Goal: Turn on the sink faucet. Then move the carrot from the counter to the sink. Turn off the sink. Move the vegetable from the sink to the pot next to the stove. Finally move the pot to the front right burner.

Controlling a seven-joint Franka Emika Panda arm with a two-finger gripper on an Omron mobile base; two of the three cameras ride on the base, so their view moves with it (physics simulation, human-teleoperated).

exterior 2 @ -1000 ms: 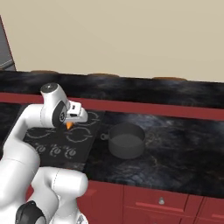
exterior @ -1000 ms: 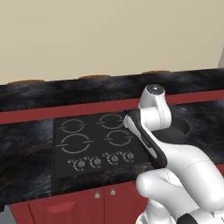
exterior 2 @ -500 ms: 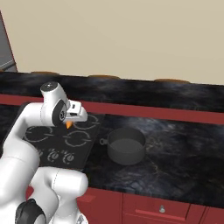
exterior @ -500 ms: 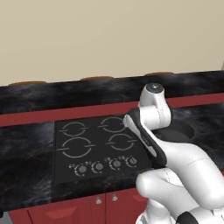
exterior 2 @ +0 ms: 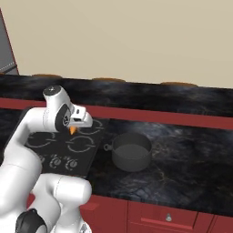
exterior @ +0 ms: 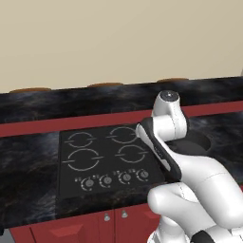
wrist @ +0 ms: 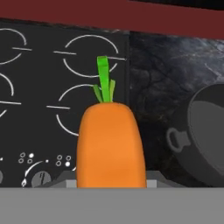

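My gripper (wrist: 112, 178) is shut on the orange carrot (wrist: 111, 144), whose green stem points away from the hand. In the right base view the gripper (exterior 2: 73, 128) hangs above the black stove (exterior 2: 43, 141), near its right side, with the carrot's (exterior 2: 73, 130) orange tip showing under the hand. The front right burner (exterior 2: 81, 144) lies just below it. The dark grey pot (exterior 2: 131, 151) stands on the black counter (exterior 2: 182, 154) right of the stove. It also shows in the hand view as the pot (wrist: 205, 135). Sink and faucet are out of view.
A row of round knobs (exterior: 114, 179) runs along the stove's (exterior: 104, 152) front edge. My own arm covers most of the pot (exterior: 198, 141) in the left base view. Red cabinet fronts (exterior 2: 150, 214) lie below the counter, and a raised black ledge (exterior 2: 136, 93) runs behind it.
Both base views have shifted a little, so the camera moved. The carrot stays in the shut gripper over the stove.
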